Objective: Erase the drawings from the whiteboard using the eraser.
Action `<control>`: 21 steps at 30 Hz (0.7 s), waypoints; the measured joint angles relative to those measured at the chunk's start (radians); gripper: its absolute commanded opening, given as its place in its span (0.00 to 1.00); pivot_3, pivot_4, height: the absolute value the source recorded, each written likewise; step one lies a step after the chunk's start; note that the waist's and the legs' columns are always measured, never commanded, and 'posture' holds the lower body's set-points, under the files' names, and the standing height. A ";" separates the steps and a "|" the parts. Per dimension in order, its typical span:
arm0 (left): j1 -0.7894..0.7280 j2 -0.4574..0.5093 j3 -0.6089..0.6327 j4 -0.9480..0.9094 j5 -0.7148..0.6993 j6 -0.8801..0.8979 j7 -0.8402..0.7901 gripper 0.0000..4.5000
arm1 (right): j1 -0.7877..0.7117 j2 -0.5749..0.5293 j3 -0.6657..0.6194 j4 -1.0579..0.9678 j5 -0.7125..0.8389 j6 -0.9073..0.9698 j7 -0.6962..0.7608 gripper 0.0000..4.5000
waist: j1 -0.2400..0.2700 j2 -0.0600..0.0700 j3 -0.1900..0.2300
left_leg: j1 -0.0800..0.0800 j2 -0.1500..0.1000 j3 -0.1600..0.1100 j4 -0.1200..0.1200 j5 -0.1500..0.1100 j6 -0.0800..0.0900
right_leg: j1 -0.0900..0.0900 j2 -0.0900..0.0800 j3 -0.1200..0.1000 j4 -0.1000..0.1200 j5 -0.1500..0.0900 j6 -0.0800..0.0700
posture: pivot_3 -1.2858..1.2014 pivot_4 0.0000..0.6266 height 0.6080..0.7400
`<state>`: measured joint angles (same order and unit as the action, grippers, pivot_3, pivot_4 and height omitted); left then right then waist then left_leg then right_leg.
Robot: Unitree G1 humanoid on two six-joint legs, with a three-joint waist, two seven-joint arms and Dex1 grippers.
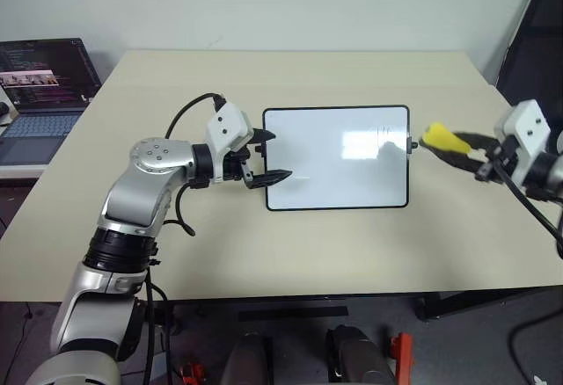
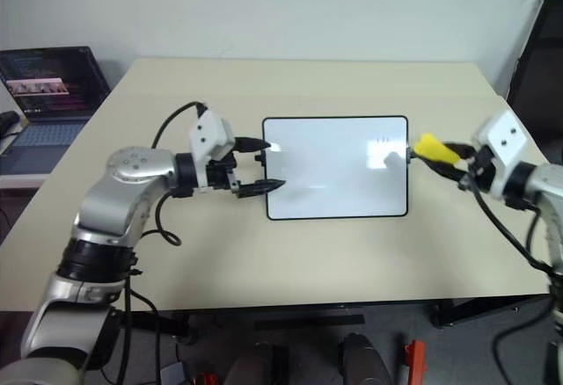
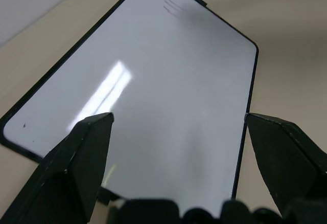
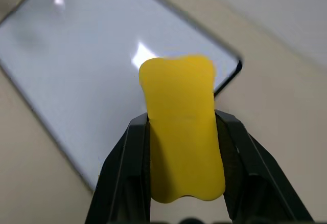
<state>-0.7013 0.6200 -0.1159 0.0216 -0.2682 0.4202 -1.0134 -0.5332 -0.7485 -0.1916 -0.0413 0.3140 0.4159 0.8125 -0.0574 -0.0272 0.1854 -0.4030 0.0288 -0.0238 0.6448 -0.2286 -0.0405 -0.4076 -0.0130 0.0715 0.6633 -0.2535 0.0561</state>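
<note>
The whiteboard (image 1: 337,157) lies flat in the middle of the beige table, white with a thin black frame. The drawings (image 1: 383,130), a few short thin strokes, sit near its far right corner; they also appear in the left wrist view as drawings (image 3: 172,6). My left gripper (image 1: 266,156) is open at the board's left edge, one finger on each side of that edge's middle. My right gripper (image 1: 466,149) is shut on the yellow eraser (image 1: 445,139), which hovers just off the board's right edge, level with the strokes. The eraser (image 4: 181,134) sticks out past the fingers.
An open laptop (image 1: 40,95) stands on a side desk to the far left. A dark panel (image 1: 535,51) rises at the far right. The table (image 1: 290,244) runs wide around the board; its front edge lies well below the board.
</note>
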 measured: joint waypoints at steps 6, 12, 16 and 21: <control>0.001 -0.021 -0.010 -0.001 0.003 -0.008 0.001 1.00 | -0.055 0.211 0.058 0.125 -0.137 -0.047 -0.302 0.30 | 0.012 0.000 0.000 | -0.002 -0.001 0.000 -0.001 0.000 0.000 | -0.001 -0.001 -0.001 0.000 0.002 -0.003 | 0.52 0.24 1.00; 0.005 -0.021 -0.009 -0.004 0.004 -0.008 0.001 1.00 | -0.042 0.298 0.062 0.150 -0.185 -0.079 -0.416 0.30 | 0.017 0.000 0.000 | -0.005 -0.001 -0.001 -0.001 0.000 0.000 | -0.003 -0.002 -0.002 0.000 0.002 -0.003 | 0.52 0.24 1.00; 0.015 -0.022 -0.010 -0.006 0.004 -0.008 0.000 1.00 | -0.047 0.364 0.058 0.239 -0.205 -0.122 -0.501 0.30 | 0.016 0.000 0.000 | -0.003 -0.001 0.000 0.000 0.000 0.000 | -0.002 -0.002 -0.001 0.001 0.002 -0.003 | 0.52 0.24 1.00; 0.015 -0.025 -0.010 -0.006 0.004 -0.008 0.000 1.00 | -0.053 0.386 0.075 0.287 -0.224 -0.166 -0.528 0.30 | 0.008 0.000 -0.001 | 0.003 -0.001 0.000 0.000 0.000 0.000 | 0.003 -0.001 -0.001 0.001 0.002 -0.003 | 0.52 0.24 1.00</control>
<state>-0.6861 0.5946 -0.1258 0.0157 -0.2637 0.4126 -1.0130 -0.5865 -0.3620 -0.1162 0.2455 0.0903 0.2503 0.2841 -0.0490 -0.0276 0.1844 -0.4002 0.0277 -0.0239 0.6447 -0.2285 -0.0406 -0.4043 -0.0143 0.0709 0.6639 -0.2519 0.0528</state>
